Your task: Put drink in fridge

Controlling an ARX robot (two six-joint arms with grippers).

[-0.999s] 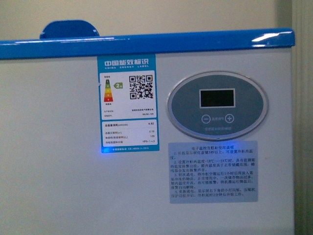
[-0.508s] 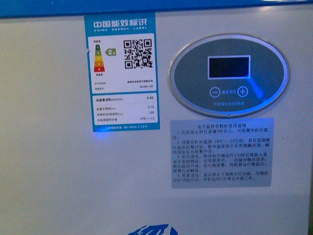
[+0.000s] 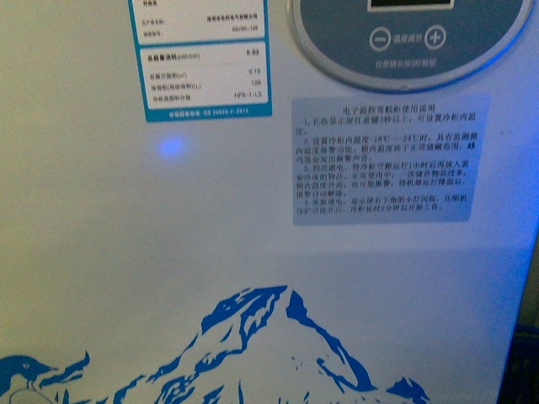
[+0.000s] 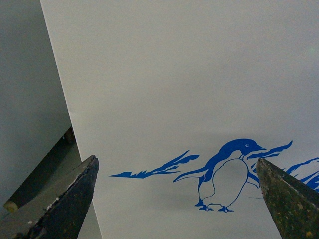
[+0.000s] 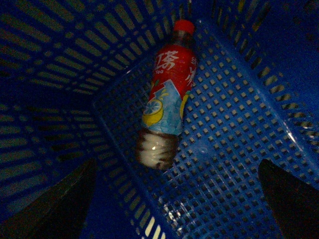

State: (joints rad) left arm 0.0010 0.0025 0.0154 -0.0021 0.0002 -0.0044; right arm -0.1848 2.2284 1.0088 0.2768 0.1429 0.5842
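The drink (image 5: 167, 97), a red-capped bottle with a red label and a lemon picture, lies on its side on the floor of a dark blue plastic crate (image 5: 234, 149). My right gripper (image 5: 179, 199) hangs open above the crate, its dark fingers either side of the bottle's base, not touching it. The fridge (image 3: 126, 252) fills the front view as a white wall with a blue mountain picture (image 3: 269, 345) and an oval grey control panel (image 3: 413, 42). My left gripper (image 4: 182, 199) is open, facing the fridge's front wall (image 4: 174, 74) with its penguin picture (image 4: 227, 174) between the fingers.
An energy label (image 3: 202, 67) and a grey instruction sticker (image 3: 379, 160) are stuck on the fridge front. The crate's slotted walls (image 5: 60, 59) close in around the bottle. A grey floor strip (image 4: 30, 99) shows beside the fridge's corner.
The front view has slid down the fridge's front: the blue rim and most of the control panel have left the top, and the mountain picture has come in at the bottom.
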